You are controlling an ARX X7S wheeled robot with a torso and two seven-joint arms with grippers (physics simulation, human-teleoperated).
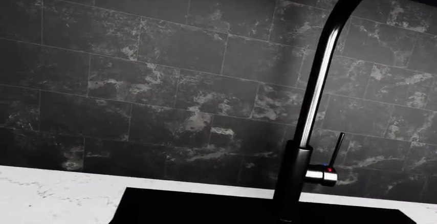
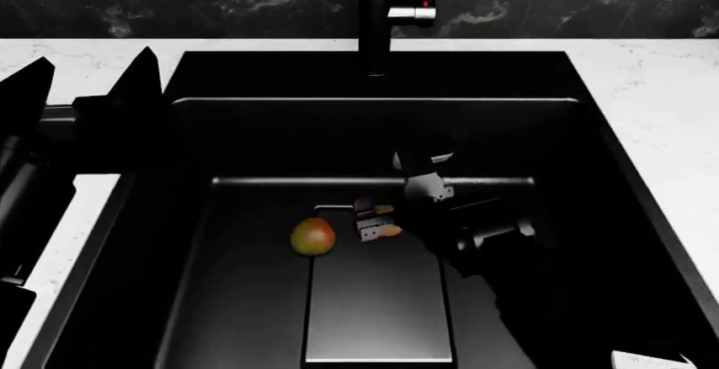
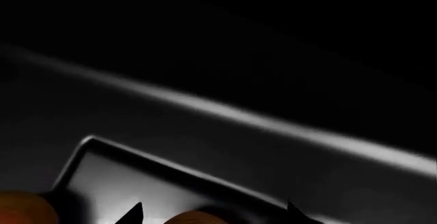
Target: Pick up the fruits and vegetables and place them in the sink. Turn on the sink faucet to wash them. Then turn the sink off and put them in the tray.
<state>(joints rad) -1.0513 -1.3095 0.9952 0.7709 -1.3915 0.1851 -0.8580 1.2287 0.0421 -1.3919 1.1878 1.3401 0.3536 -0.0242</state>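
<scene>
- Black left gripper (image 2: 84,91), nearest the head camera, hangs over the white marble counter (image 2: 663,99) just left of the deep matte-black sink (image 2: 595,158); its fingers stand spread, holding nothing.
- Egg-shaped green-yellow mango (image 2: 313,237) lies on the sink's floor.
- Right gripper (image 2: 372,221), down in the sink, is open around the rounded tan-brown fruit (image 2: 386,230), just right of the mango.
- Tall slim black faucet (image 2: 375,19) stands at the sink's far rim.

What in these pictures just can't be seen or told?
- Tan-brown fruit: head view, mostly hidden by the right gripper.
- Faucet: spout top cut off by the edge in the head view.
- Tray: in no view.
- Left gripper: head view shows only dark shapes, state unreadable.
- Sink walls: black on black, little detail.
</scene>
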